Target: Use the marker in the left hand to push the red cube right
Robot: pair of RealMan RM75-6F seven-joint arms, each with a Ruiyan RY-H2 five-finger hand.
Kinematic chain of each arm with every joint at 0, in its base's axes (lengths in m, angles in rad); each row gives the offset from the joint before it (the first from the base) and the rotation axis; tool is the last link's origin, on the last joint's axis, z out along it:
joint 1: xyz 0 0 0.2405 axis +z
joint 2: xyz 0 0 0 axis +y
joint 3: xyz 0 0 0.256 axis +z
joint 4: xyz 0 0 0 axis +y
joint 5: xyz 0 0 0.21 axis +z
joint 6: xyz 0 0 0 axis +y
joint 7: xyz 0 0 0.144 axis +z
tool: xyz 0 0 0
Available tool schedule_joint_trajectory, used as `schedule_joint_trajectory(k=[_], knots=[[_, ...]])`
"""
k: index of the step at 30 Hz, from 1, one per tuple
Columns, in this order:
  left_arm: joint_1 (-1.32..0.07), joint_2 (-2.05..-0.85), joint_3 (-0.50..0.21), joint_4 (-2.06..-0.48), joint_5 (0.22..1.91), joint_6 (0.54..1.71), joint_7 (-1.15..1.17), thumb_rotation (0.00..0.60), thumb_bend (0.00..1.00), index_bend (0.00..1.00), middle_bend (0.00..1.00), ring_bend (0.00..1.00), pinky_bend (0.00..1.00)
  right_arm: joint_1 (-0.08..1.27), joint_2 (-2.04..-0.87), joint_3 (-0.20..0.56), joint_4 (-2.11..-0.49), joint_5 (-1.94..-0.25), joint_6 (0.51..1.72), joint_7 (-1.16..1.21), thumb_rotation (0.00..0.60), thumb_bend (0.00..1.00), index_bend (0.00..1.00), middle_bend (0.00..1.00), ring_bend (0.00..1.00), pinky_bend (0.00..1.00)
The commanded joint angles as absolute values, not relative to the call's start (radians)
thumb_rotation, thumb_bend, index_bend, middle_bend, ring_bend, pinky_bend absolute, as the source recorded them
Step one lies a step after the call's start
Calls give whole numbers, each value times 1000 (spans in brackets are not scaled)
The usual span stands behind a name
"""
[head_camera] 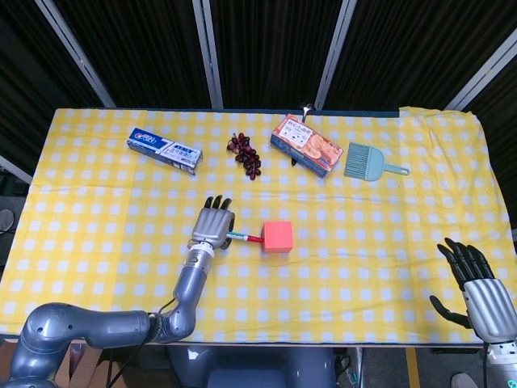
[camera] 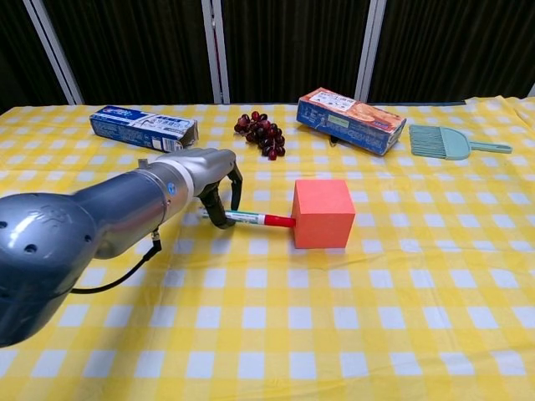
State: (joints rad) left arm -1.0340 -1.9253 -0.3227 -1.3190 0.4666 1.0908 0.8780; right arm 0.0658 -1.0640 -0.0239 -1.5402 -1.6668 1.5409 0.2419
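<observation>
We note the left hand (camera: 216, 180), metallic, clenched around a slim marker (camera: 255, 219) whose red cap touches the matte red cube (camera: 323, 214); right hand (head_camera: 478, 284) spread, holding nothing.

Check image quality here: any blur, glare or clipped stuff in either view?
Head view: sharp and evenly lit, no glare; right robot hand cut by the frame corner. Chest view: left arm looms large and slightly soft at the near edge; red cube, marker and left robot hand are crisp, shadows faint.

left hand (head_camera: 212, 227) fingers curled, gripping | right hand (head_camera: 477, 287) fingers spread
</observation>
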Motion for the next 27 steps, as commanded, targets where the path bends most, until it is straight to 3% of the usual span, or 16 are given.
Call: schedule_joint_trajectory(k=[1,27], knots=[[-1052,-1946,-337,-1298,460,1092,889,600,477,594,99,0,8,65,-1064,-23,-1539,-1666,1542,245,600,342,0,0,0,45],[-1161,-2069,-418,-1162,449,1069,926,600,477,595,104,0,8,59,-1057,-24,-1535,-1662,1550,271,600,342,0,0,0,45]])
